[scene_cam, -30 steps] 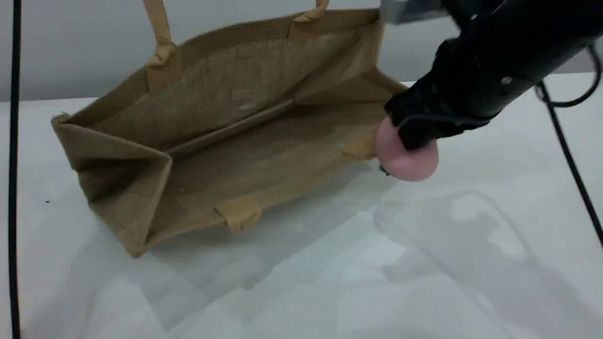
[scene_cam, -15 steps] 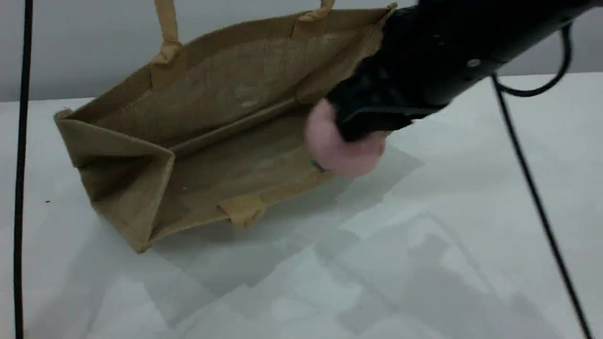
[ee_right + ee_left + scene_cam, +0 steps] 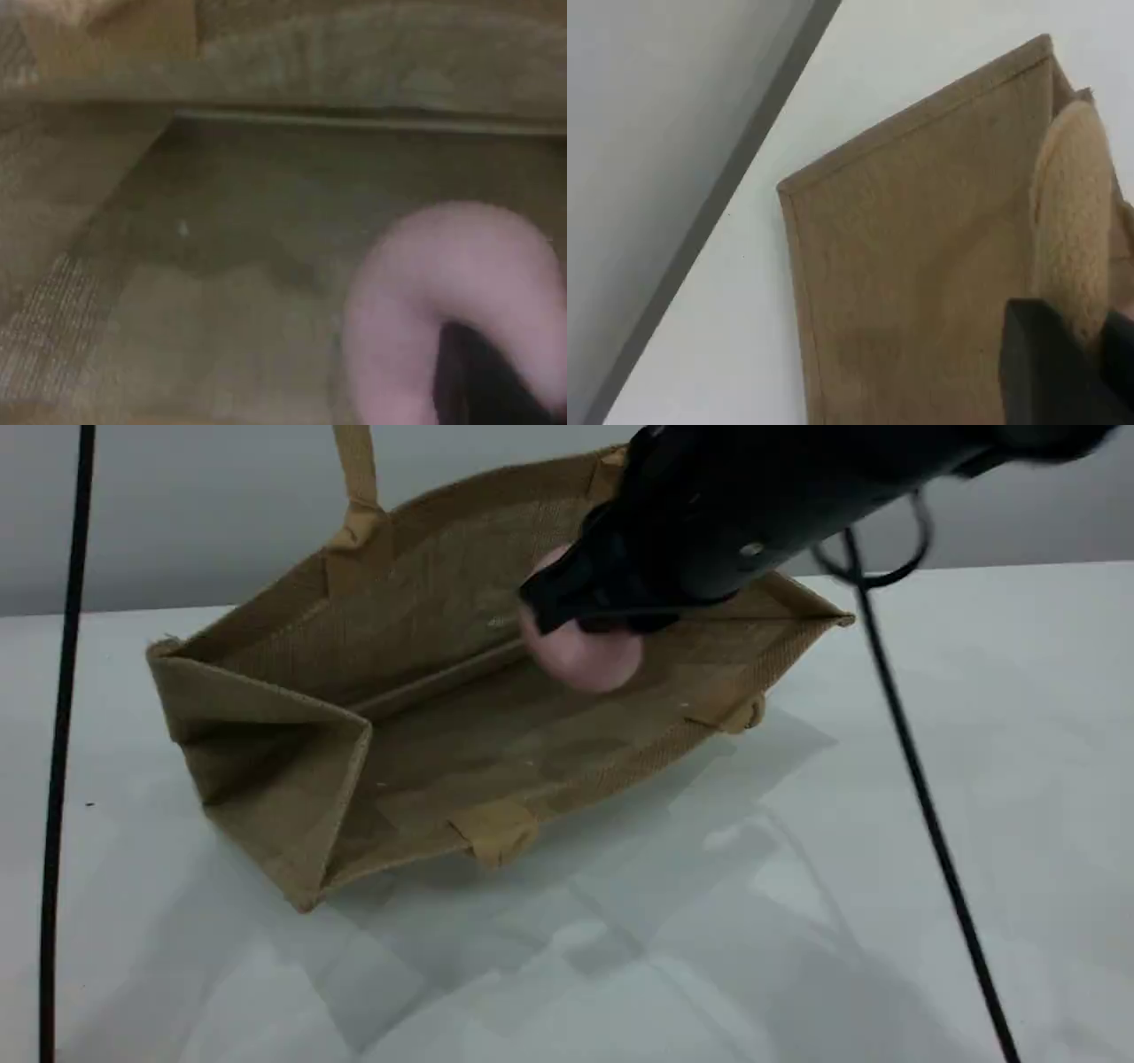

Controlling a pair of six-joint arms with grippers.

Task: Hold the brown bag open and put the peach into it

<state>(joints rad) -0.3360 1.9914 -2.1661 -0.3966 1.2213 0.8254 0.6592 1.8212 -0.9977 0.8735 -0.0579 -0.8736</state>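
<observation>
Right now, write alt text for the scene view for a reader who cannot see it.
A black robot arm's right tool, shut on a pink peach, holds it inside the open mouth of a brown bag lying on a white table. One bag handle is pulled upward out of frame.

Right arm (image 3: pixel 753 505) fills the upper right of the frame: matte black, rounded casing, one small silvery screw (image 3: pixel 751 550) on its flank, thin black cable (image 3: pixel 921 797) looping off and trailing toward lower right.

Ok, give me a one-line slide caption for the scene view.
Right gripper carries the peach into the brown bag, whose mouth stands open on the table.
</observation>
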